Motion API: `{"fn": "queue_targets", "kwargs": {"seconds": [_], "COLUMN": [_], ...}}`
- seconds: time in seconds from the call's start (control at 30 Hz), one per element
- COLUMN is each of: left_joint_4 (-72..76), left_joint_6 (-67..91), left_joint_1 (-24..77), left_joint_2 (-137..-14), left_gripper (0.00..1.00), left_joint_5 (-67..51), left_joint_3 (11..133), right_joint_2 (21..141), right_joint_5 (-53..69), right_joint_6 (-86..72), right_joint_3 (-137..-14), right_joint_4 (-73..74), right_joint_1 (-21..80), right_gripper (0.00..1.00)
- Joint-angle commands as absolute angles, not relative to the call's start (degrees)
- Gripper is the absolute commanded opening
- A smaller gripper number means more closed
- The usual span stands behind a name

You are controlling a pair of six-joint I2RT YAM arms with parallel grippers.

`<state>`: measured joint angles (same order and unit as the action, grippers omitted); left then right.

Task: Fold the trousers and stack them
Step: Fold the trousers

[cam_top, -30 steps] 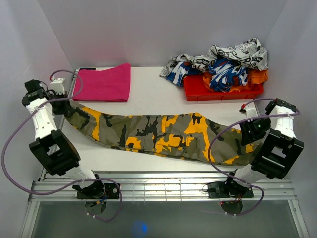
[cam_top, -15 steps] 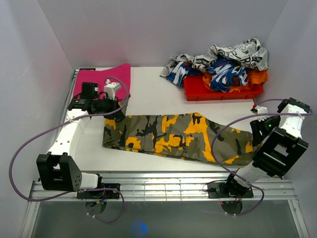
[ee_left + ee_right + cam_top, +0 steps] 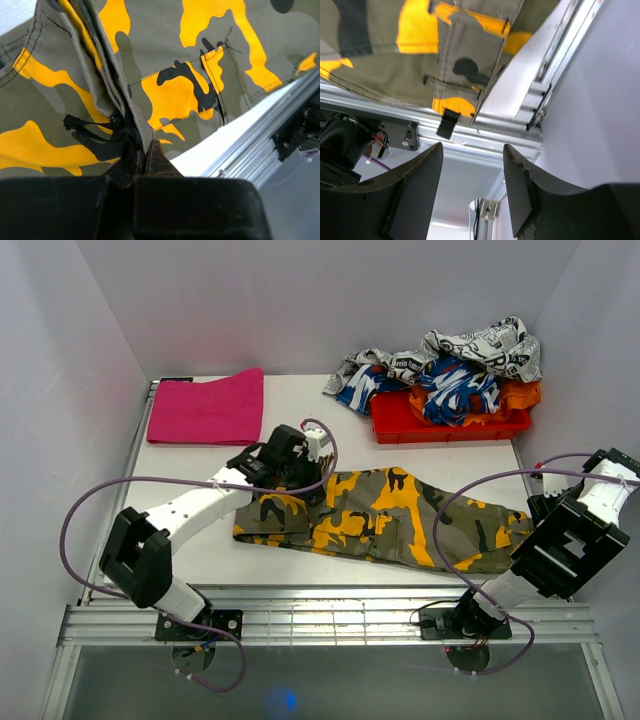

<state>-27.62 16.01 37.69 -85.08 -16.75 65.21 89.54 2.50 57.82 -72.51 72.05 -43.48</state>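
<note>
The camouflage trousers [image 3: 400,520] lie across the front of the table, their left end folded over toward the middle. My left gripper [image 3: 300,468] is shut on the trousers' leg end and holds it above the middle of the garment; in the left wrist view the bunched cloth edge [image 3: 120,107] runs into the closed fingertips [image 3: 160,160]. My right gripper [image 3: 545,502] is open and empty at the trousers' right end; the right wrist view shows its fingers [image 3: 415,185] spread, with the waist end [image 3: 455,65] hanging over the table's edge.
A folded pink cloth [image 3: 208,407] lies at the back left. A red tray [image 3: 400,420] at the back right holds a heap of newsprint, blue-and-white and orange garments [image 3: 460,365]. The metal rail [image 3: 330,625] runs along the front edge.
My left gripper has carried the leg end from the far left rightward over the trousers, folding them shorter. My right gripper has drawn back to the right.
</note>
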Motion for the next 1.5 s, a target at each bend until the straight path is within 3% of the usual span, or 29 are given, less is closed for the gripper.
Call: {"fn": "queue_targets", "kwargs": {"seconds": [0.0, 0.23, 1.13, 1.23, 1.27, 1.37, 1.47], "left_joint_4": [-22.86, -22.15, -21.09, -21.09, -21.01, -20.57, -20.91], "left_joint_6": [22.32, 25.92, 29.71, 29.71, 29.62, 27.6, 24.19], "left_joint_1": [41.83, 48.68, 54.75, 54.84, 54.84, 54.84, 54.84], "left_joint_2": [-86.48, -92.63, -99.58, -99.93, -99.76, -98.62, -96.51], "left_gripper": [0.0, 0.0, 0.0, 0.2, 0.33, 0.59, 0.68], "left_joint_5": [-8.01, -4.05, -4.04, -5.27, -5.97, -7.47, -9.31], "left_joint_3": [66.88, 69.17, 74.71, 73.83, 73.74, 74.0, 74.71], "right_joint_2": [88.33, 87.63, 85.25, 85.52, 85.69, 86.13, 86.75], "right_joint_5": [-1.57, -1.67, -0.88, -0.88, -0.7, -0.62, 1.21], "right_joint_6": [59.59, 59.5, 60.03, 60.03, 59.94, 59.77, 59.68], "right_joint_3": [-70.84, -69.79, -64.6, -64.69, -64.69, -64.78, -65.56], "right_joint_4": [72.33, 72.6, 71.19, 71.19, 71.19, 71.19, 71.45], "right_joint_1": [-44.38, -44.47, -44.47, -44.38, -44.38, -44.47, -44.38], "right_gripper": [0.57, 0.57, 0.57, 0.57, 0.57, 0.57, 0.57]}}
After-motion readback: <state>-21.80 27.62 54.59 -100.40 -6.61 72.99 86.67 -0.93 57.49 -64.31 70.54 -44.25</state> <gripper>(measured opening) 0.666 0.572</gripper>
